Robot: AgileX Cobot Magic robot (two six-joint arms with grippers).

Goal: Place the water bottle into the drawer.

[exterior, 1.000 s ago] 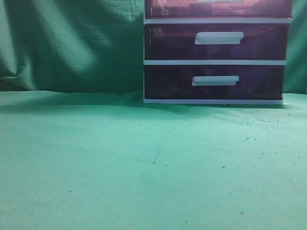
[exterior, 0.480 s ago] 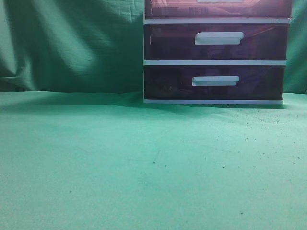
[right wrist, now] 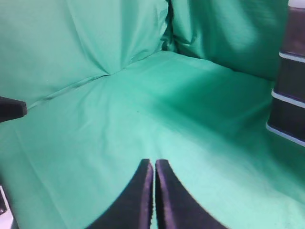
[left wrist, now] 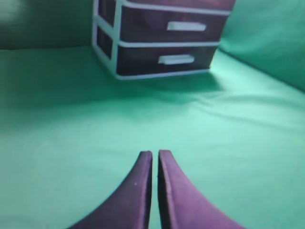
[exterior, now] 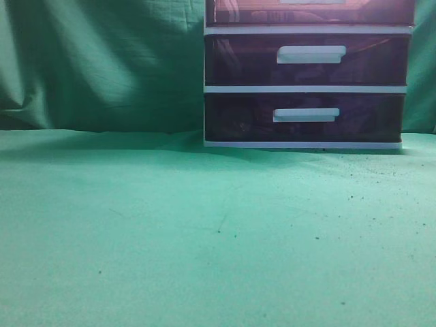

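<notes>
Both the left hand (left wrist: pixel 153 160) and right hand (right wrist: pixel 153 167) are closed and empty, the bottle unseen, so the drawer (exterior: pixel 310 12) seems finished.

Green cloth (exterior: pixel 136 231) over table and backdrop, dark specks, seemingly crumbs, two lower purple drawers (exterior: pixel 306 88).

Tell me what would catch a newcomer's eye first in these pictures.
The white-framed drawer unit with dark purple fronts stands at the back right of the green cloth. In the wrist views, the left pincer and right pincer are both shut, holding nothing. No water bottle shows anywhere.
</notes>
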